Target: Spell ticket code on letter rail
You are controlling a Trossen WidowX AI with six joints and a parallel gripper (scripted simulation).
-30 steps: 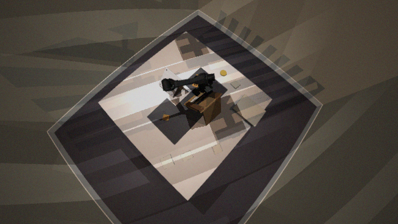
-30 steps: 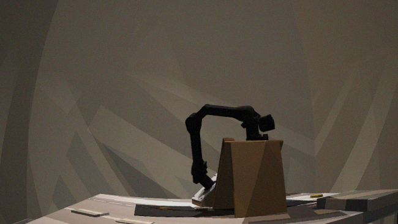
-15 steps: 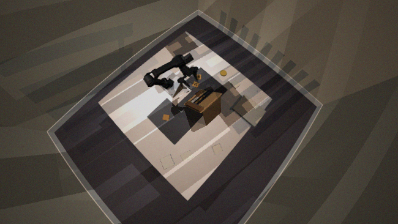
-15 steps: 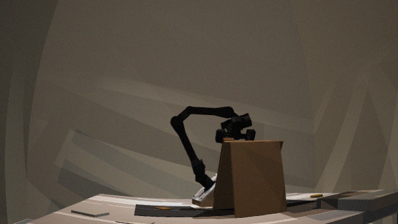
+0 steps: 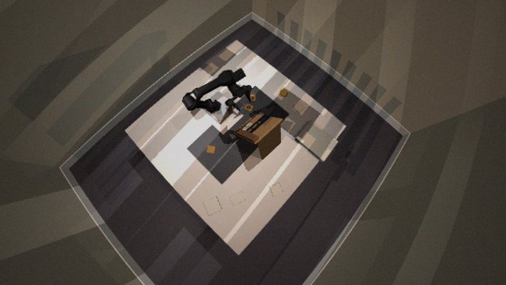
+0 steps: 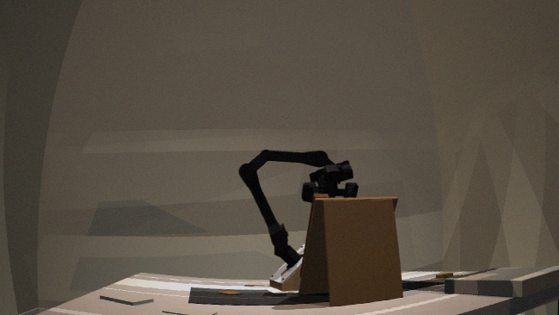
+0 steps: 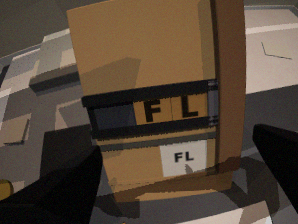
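The brown board (image 5: 271, 134) (image 6: 363, 250) (image 7: 150, 50) stands upright, with a black rail (image 7: 150, 90) across its sloping face. In the wrist view an orange F tile (image 7: 152, 111) and L tile (image 7: 189, 107) sit in the rail side by side, reading FL. The L is at the right end piece; the rail's left part is bare. The white ticket (image 7: 170, 168) below reads FL. My gripper (image 5: 240, 102) (image 6: 329, 191) (image 7: 178, 143) is open and empty in front of the board, clear of the tiles. Loose orange tiles (image 5: 252, 97) (image 5: 248, 107) (image 5: 211, 149) lie on dark mats.
A yellow disc (image 5: 283, 93) (image 6: 445, 275) (image 7: 4, 190) lies beyond the mat. A raised pale slab (image 5: 319, 142) (image 6: 486, 288) is at the counter's edge, past the board. Several thin flat pieces lie on the counter. The arm's base stands close to the board.
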